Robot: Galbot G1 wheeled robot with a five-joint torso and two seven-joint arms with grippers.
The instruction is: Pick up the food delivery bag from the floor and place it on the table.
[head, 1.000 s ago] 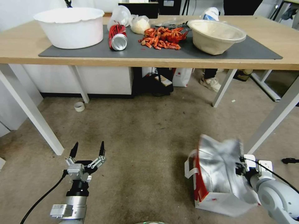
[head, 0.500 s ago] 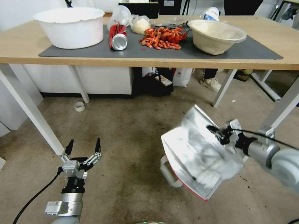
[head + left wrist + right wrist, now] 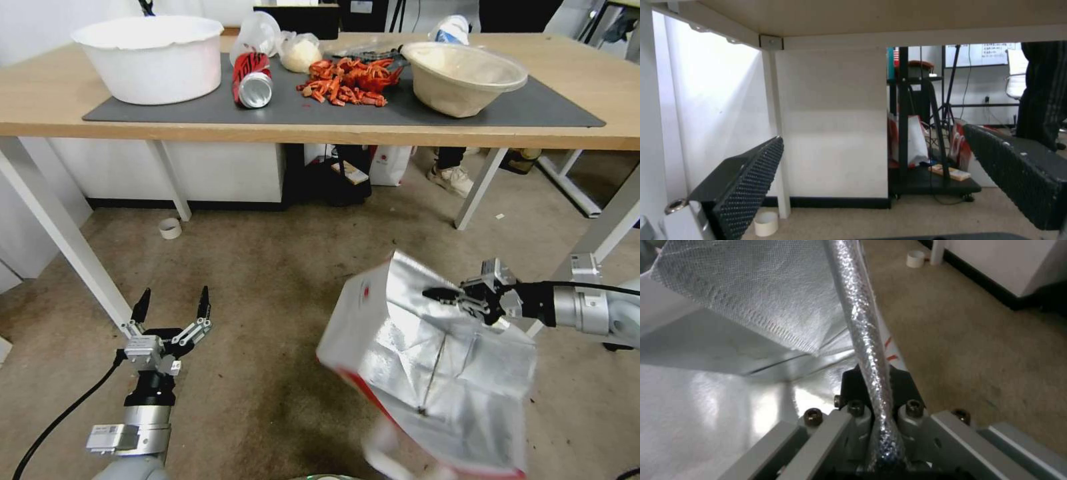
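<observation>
Gripping the bag (image 3: 427,360) by its top rim, the right gripper (image 3: 445,295) is clamped on the foil edge, arm reaching in from the right at mid-height. The bag hangs tilted in the air, off the floor (image 3: 280,293), in front of the table (image 3: 320,127) and below its top. Mouth faces the camera, foil lining exposed, white outer wall with a small red logo (image 3: 365,291) on the left face, red panel along the lower edge. Lower part of the bag is blurred; a white strap (image 3: 383,453) shows at the bottom, also blurred.

Right wrist view: rolled foil rim (image 3: 865,340) runs straight through the closed jaws, foil interior on one side, carpet (image 3: 978,340) on the other.

Left gripper (image 3: 171,311) is low on the left, near the front-left table leg (image 3: 63,233), fingers spread wide, nothing between them, pointing up and forward. Left wrist view: both pads (image 3: 746,180) well apart, looking under the tabletop at a white panel (image 3: 835,126) and a tape roll (image 3: 766,223) on the floor.

On the table, on the grey mat (image 3: 333,107): white bowl (image 3: 150,57) at the left, a can (image 3: 251,79) on its side, red food scraps (image 3: 350,81), beige bowl (image 3: 460,77) at the right. Tape roll (image 3: 169,228) lies by the rear-left leg.
</observation>
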